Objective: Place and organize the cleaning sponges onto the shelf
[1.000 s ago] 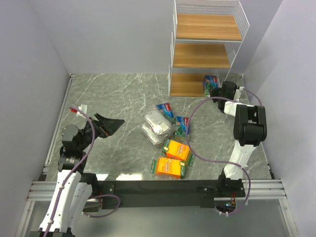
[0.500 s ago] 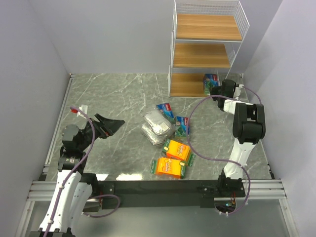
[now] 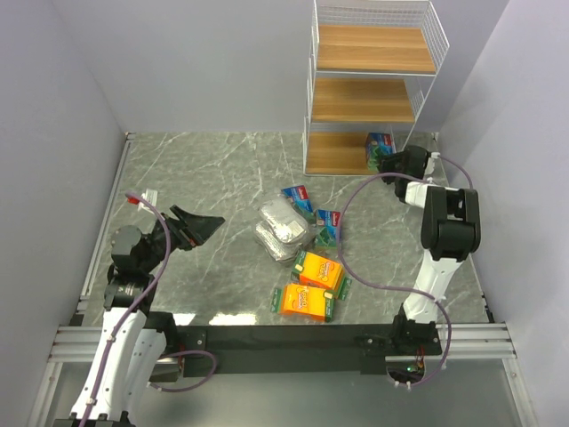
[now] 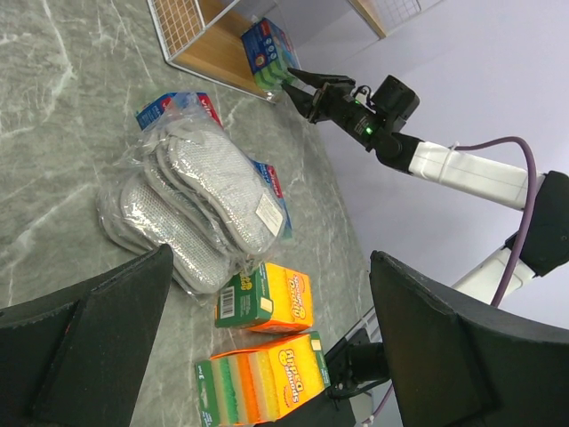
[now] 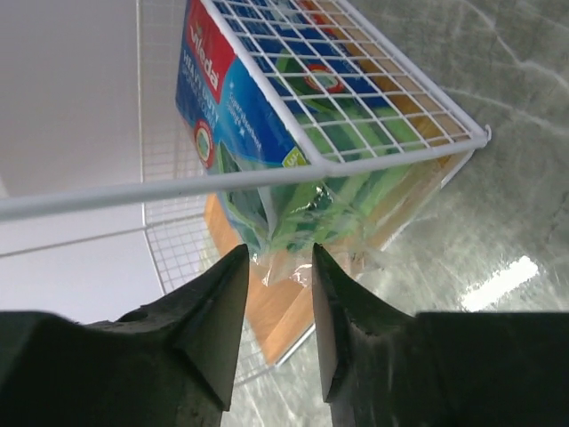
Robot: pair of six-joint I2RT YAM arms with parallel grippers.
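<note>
One blue-and-green pack (image 3: pixel 380 148) sits at the 3 o'clock end of the shelf (image 3: pixel 360 100), on its bottom board, with the right fingers (image 5: pixel 213 311) narrowly parted at its wrapper edge. Six packs (image 3: pixel 283 233) lie mid-bench (image 3: pixel 222 169), not yet shelved. The left fingers (image 4: pixel 444 338) are spread wide.

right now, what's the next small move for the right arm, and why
Probably draw the right fingers straight back from the shelf. The blue-and-green pack already sits in its bottom tier behind the wire, and the fingers are parted around its wrapper's edge, so backing out should leave it in place.
</note>
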